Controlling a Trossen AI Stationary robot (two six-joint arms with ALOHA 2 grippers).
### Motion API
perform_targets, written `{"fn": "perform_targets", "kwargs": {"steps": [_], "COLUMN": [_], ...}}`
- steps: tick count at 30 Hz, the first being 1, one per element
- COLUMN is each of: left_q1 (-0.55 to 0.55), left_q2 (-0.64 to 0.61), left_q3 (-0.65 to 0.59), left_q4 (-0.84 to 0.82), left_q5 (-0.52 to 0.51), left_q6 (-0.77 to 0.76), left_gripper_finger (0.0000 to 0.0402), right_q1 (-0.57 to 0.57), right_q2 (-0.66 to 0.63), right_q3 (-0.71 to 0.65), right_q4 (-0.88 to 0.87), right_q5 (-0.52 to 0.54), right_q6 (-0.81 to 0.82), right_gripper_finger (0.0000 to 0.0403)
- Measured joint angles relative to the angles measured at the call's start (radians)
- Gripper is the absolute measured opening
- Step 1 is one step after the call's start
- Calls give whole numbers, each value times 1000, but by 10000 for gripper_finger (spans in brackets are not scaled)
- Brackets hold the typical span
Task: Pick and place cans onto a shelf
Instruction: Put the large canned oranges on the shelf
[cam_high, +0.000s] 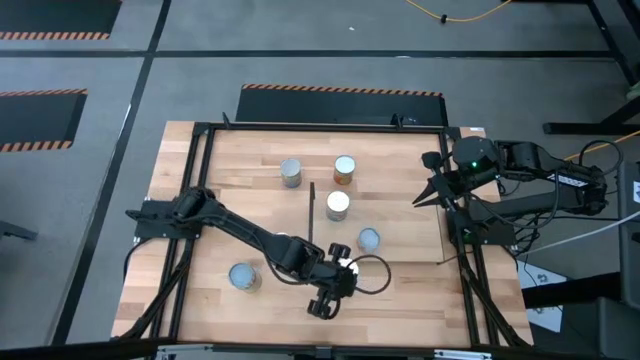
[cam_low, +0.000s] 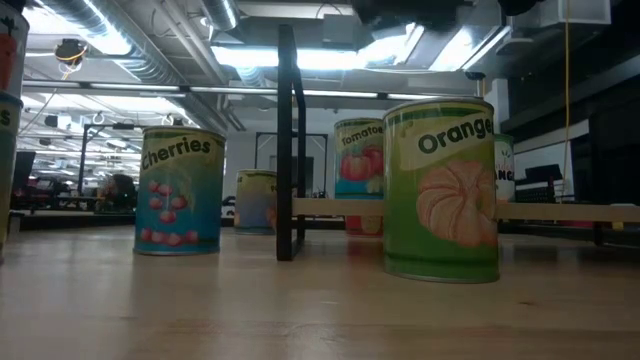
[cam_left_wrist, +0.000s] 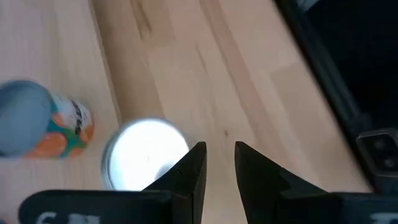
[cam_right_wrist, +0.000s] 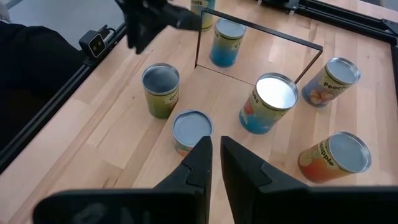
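Observation:
A green can (cam_left_wrist: 146, 162) with a bright top, labelled Orange (cam_low: 440, 190), stands on the table near the front. My left gripper (cam_left_wrist: 221, 152) hangs just above and beside it (cam_high: 325, 300), open a little with only bare wood between its fingers. Another can (cam_left_wrist: 37, 118) with orange sides stands farther off (cam_high: 368, 239). The shelf (cam_high: 410, 215) is a light board with a thin dark upright open frame. Two more cans (cam_high: 338, 205) (cam_high: 345, 168) stand right of the frame. My right gripper (cam_right_wrist: 216, 143) waits shut, raised over the table's right edge (cam_high: 425, 195).
Left of the upright frame stand a blue Cherries can (cam_low: 180, 190) and a can (cam_high: 291, 172) at the back; another (cam_high: 243, 276) stands near the front left. A black metal frame (cam_high: 200, 200) rims the table. Bare wood lies in front of my left gripper (cam_left_wrist: 249, 74).

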Motion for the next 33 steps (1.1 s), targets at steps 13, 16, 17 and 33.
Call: {"fn": "perform_targets", "kwargs": {"steps": [13, 16, 17, 33], "left_q1": [1, 1, 1, 9], "left_q2": [44, 44, 44, 80], "left_q3": [0, 0, 0, 1], "left_q4": [2, 1, -2, 10], "left_q5": [-88, -88, -88, -91], "left_q6": [46, 45, 45, 44], "left_gripper_finger": [76, 76, 76, 76], "right_q1": [0, 0, 0, 0], "right_q2": [0, 0, 0, 0], "right_q3": [0, 0, 0, 0], "right_q4": [0, -1, -1, -1], "right_q5": [0, 0, 0, 0], "right_q6": [0, 0, 0, 0], "right_gripper_finger": [39, 39, 39, 39]}}
